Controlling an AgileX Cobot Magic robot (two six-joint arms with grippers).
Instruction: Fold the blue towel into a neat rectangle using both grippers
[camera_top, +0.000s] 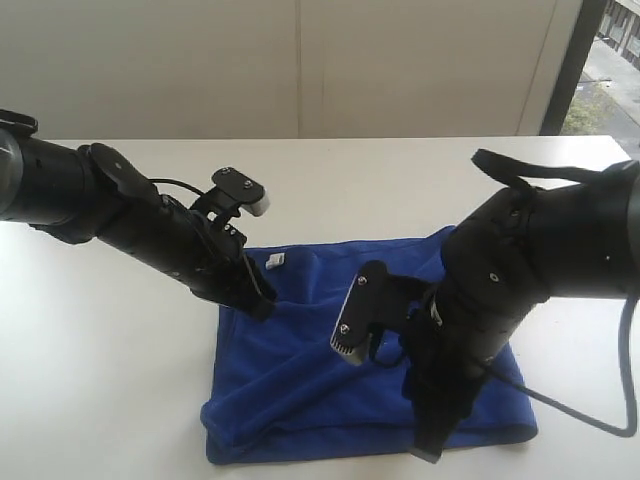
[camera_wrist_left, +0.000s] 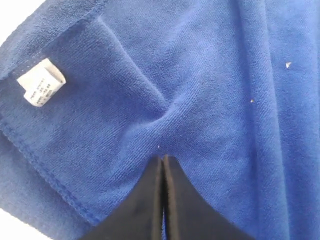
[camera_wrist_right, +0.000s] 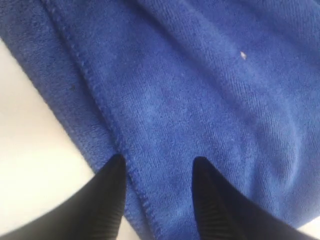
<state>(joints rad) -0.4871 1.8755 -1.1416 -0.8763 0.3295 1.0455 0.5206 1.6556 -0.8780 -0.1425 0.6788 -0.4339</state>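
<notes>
Grasping step (not yet done): blue towel partly folded on worktop; left tool closed, above towel near white tag; right tool open astride hem. Next: grip edge with both, lift both together

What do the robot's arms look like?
The left arm and right arm are thick, black tubes. The left gripper and right gripper each have two narrow, pointed black fingers. A grey-white block sits near each wrist, and a black cable loops off the right arm.
</notes>
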